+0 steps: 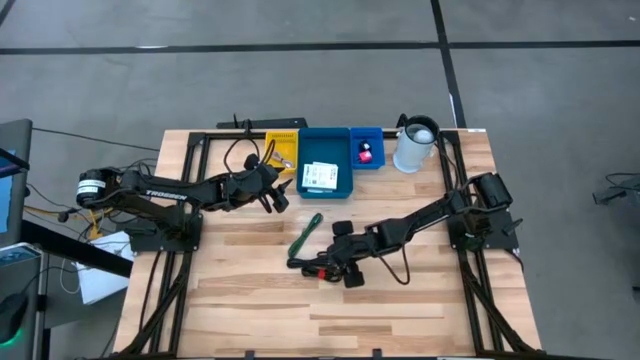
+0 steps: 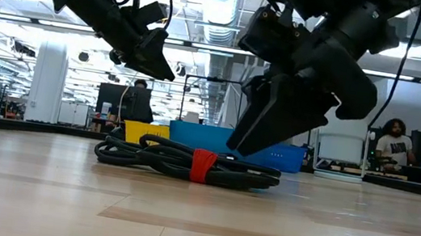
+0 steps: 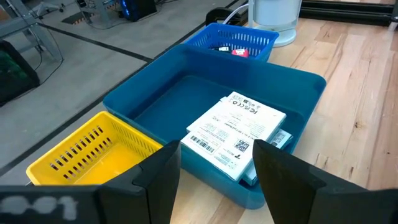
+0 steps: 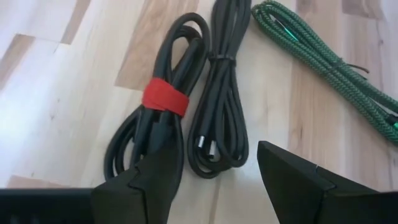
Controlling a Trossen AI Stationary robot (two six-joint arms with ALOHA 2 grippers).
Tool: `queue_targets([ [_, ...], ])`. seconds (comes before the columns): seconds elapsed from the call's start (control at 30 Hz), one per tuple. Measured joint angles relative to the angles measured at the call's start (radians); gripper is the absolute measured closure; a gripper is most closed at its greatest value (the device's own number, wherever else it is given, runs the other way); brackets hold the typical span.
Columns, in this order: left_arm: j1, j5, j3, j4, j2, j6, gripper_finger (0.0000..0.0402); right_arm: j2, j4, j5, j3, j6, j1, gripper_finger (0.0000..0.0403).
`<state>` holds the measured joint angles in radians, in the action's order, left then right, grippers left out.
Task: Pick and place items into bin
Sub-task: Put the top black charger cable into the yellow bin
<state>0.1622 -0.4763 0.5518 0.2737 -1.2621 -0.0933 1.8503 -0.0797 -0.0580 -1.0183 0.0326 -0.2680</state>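
A black cable coil bound with a red strap (image 4: pixel 165 96) lies on the wood next to a second black coil (image 4: pixel 217 93) and a green braided cable (image 4: pixel 317 56). My right gripper (image 4: pixel 214 162) is open, low over the two black coils (image 1: pixel 320 268). White printed packets (image 3: pixel 233 134) lie flat in the big blue bin (image 3: pixel 186 68). My left gripper (image 3: pixel 217 155) is open and empty, raised just off the bin's near left corner (image 1: pixel 303 190). A pink piece (image 3: pixel 239 52) sits in the small blue basket (image 3: pixel 249 34). My right gripper comes down at a slant from the table's right side, with one finger (image 4: pixel 155 177) over the strapped coil's end. In the low view its fingertips (image 2: pixel 244 143) stand right at the top of the cable (image 2: pixel 188 162). I cannot tell whether they touch it.
A yellow basket (image 1: pixel 282 148) stands left of the blue bin and a white jug (image 1: pixel 415 145) to the right of the small blue basket, all along the far edge. The green cable (image 1: pixel 305 235) lies between bin and coils. Bare wood fills the near half of the table.
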Motion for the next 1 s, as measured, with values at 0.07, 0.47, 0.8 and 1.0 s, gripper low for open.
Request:
queue_targets([
  [0.07, 0.000, 0.000, 0.000, 0.000, 0.000, 0.000, 0.0209, 0.000, 0.002, 0.009, 0.000, 0.002, 0.002, 0.0189],
  [0.47, 0.000, 0.000, 0.000, 0.001, 0.000, -0.001, 0.0209, 0.016, 0.082, 0.062, 0.017, 0.005, 0.022, 0.0195],
  [0.8, 0.000, 0.001, 0.000, -0.008, 0.000, -0.001, 0.0209, 0.045, 0.120, 0.128, 0.025, 0.005, 0.057, 0.0203],
  [1.0, 0.000, 0.011, 0.000, -0.013, 0.000, -0.005, 0.0209, 0.089, 0.151, 0.191, 0.024, 0.004, 0.077, 0.0217],
])
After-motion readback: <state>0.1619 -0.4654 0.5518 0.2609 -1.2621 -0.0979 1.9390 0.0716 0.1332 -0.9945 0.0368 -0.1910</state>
